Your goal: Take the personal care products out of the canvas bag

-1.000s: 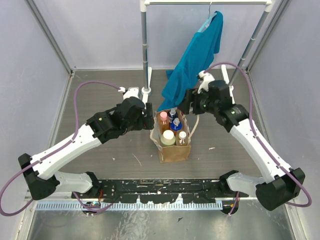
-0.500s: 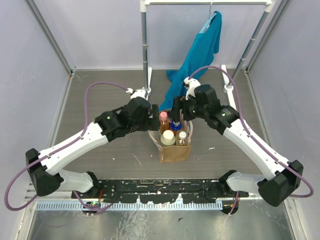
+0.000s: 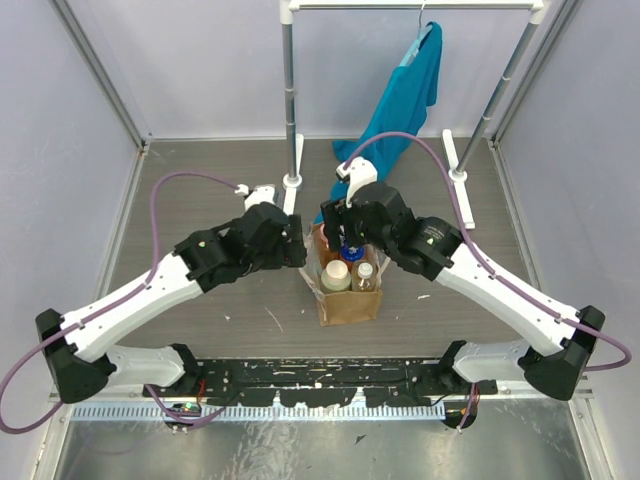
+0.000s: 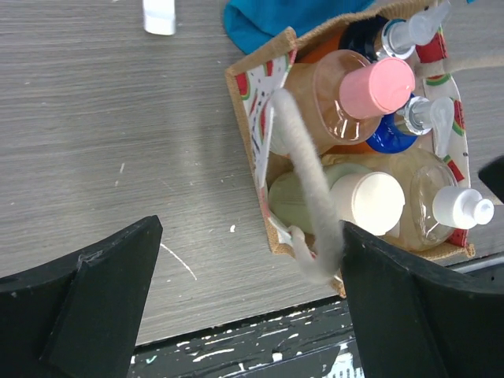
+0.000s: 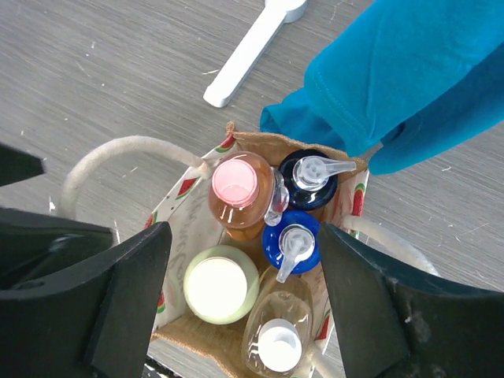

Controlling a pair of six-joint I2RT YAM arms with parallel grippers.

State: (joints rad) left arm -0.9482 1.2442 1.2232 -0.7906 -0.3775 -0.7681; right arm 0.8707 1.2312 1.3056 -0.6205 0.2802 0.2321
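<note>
Swung in from the right, the right gripper [image 5: 246, 299] hovers wide open over the canvas bag [image 3: 350, 300], bottles [image 5: 235, 183] still packed upright inside; the left gripper [image 4: 250, 268], even wider, waits beside it. A closing jaw could snag the cream handle [image 4: 302, 157], which only the left wrist view shows crossing the pale yellow-green bottle [image 4: 376, 203].

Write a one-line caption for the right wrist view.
Open right end effector above the canvas bag, five bottles inside, teal cloth at its far edge.
</note>
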